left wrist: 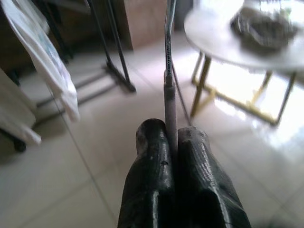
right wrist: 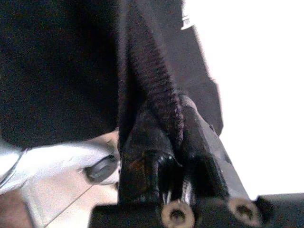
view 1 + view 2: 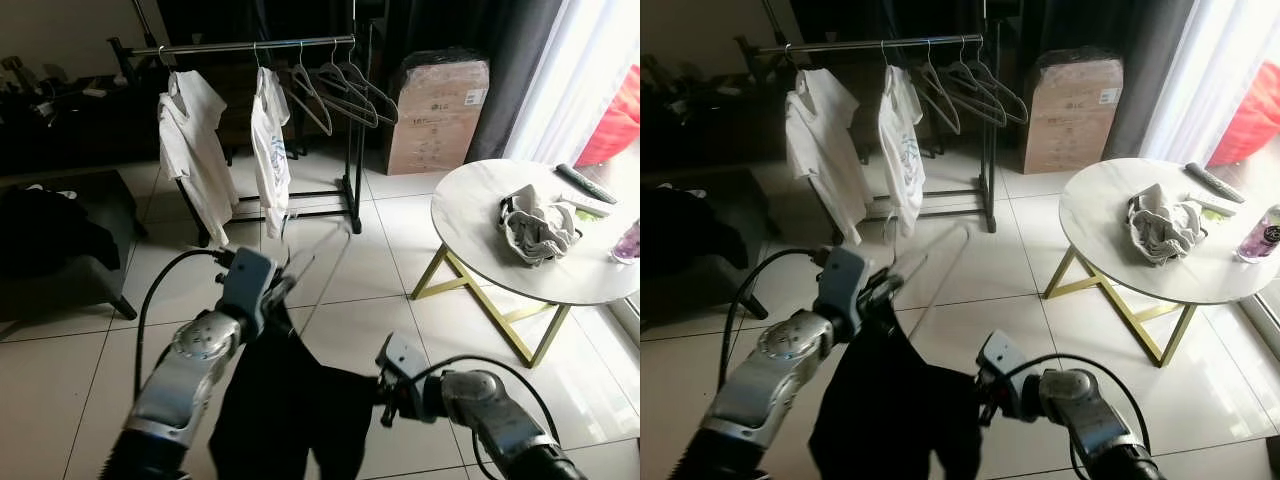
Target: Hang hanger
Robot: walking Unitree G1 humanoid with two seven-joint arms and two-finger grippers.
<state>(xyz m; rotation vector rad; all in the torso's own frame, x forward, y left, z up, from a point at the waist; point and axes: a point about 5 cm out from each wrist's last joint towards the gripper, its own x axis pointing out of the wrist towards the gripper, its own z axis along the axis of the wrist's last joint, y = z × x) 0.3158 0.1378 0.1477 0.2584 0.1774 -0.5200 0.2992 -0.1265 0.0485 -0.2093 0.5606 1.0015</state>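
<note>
Below my head camera, the black garment (image 3: 290, 400) hung between both arms, and its lower edge was cut off by the frame, so I could not tell its full shape. My left gripper (image 1: 172, 142) was clenched on the thin metal wire of the hanger (image 3: 305, 268); the fingers (image 1: 147, 190) hid the part they pinched, and the wire looked blurred in the eye views. My right gripper (image 2: 159, 123) was closed on a fold of the black cloth, which covered most of that wrist view. How the hanger sat inside the garment I could not make out. Further ahead stood the clothes rack (image 3: 240, 45) with two white shirts (image 3: 190, 150) and several empty hangers (image 3: 345, 90). To the right stood a round white table (image 3: 480, 250) with crumpled cloth (image 3: 538, 225), near a cardboard box (image 3: 435, 115).
</note>
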